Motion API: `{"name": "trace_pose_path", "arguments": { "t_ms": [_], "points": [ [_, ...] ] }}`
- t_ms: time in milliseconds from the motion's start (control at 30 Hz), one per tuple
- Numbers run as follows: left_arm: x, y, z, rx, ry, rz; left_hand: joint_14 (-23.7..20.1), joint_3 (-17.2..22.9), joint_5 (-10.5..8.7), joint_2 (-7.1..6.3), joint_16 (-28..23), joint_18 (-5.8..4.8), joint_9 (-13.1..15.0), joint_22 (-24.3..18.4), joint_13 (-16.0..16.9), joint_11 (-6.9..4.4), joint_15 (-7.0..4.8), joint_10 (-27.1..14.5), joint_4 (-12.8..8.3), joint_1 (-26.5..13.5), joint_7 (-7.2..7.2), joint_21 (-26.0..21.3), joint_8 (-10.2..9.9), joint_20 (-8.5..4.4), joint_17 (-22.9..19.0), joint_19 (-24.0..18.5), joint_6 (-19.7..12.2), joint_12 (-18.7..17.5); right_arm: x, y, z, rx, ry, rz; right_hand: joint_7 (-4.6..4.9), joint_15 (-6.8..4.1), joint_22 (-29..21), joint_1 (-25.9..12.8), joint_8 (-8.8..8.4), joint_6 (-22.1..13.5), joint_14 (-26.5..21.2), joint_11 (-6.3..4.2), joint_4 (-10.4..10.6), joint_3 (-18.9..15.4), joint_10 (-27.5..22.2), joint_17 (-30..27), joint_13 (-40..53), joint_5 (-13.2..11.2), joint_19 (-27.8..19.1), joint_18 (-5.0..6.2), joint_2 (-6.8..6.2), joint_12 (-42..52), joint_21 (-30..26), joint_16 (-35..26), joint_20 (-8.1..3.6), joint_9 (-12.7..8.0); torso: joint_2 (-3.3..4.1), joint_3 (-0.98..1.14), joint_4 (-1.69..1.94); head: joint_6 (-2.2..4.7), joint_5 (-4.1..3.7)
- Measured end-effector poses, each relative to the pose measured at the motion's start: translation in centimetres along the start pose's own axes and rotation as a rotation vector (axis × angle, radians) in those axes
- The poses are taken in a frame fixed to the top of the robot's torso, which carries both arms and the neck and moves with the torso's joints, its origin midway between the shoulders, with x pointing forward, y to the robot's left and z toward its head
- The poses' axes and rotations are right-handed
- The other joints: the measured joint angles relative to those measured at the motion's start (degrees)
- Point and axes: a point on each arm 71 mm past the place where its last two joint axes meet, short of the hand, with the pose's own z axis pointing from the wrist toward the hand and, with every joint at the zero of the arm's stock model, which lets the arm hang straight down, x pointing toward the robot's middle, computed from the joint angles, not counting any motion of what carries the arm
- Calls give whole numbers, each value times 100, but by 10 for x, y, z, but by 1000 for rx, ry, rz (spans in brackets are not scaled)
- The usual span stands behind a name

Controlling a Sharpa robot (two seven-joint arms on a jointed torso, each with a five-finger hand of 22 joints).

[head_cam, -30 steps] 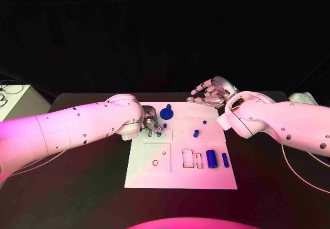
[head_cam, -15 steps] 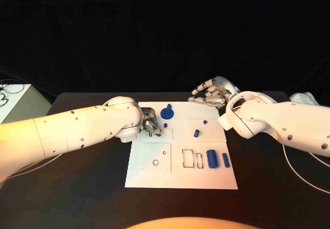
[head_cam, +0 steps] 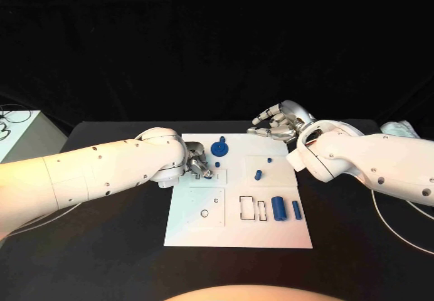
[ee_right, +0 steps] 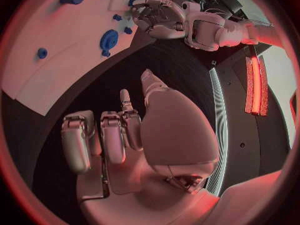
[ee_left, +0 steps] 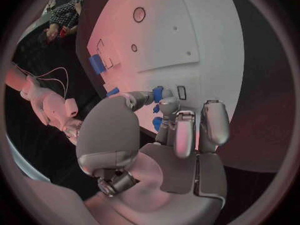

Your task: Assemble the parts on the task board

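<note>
The left hand (head_cam: 198, 165) is down on the far left part of the task board (head_cam: 237, 233), its fingers (ee_left: 164, 106) curled in around a small blue part (ee_left: 158, 92) beside a small rectangular slot (ee_left: 181, 92). From the left wrist view the fingertips close on that piece from two sides, so I judge the hand is pinching it in order to seat it or turn it into a socket there, though how firmly it is held is hard to tell. The hand's low, tucked posture suits fine work at one spot without sweeping the pieces around it. The right hand (head_cam: 278, 123) hovers over the far right corner of the board, above the black counter (head_cam: 108, 238), with its fingers (ee_right: 80, 144) loosely bent and apart and nothing in them; it looks parked there to stay out of the left arm's way while being close enough to reach in. The other parts lie spread over the board: a round blue gear-like disc (head_cam: 220, 148) at the far edge just right of the left hand, two small blue pegs (head_cam: 259, 175) near the middle, and two blue cylinders (head_cam: 278, 208) lying side by side at the right, next to outlined rectangular recesses (head_cam: 246, 208) that appear to be their seats and are still unfilled. Most of the assembly seems to remain.
</note>
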Motion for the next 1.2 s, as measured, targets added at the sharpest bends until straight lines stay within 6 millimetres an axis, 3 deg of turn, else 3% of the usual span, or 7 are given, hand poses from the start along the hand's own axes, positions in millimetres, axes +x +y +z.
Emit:
{"name": "trace_pose_path", "arguments": {
  "t_ms": [1200],
  "points": [
    [-6,-6,10,-15,53,14,0,0,-2,40,23,0,4,20,-21,47,0,45,0,-37,31,22,36,20,-1,20,51,0,1,0,0,-2,2,-1,0,0,3,0,0,0,0,0,0,0,0,0,3,0,0,0,0,0,0,0,0,3,3,8,0,-71,-40]
  ]
}}
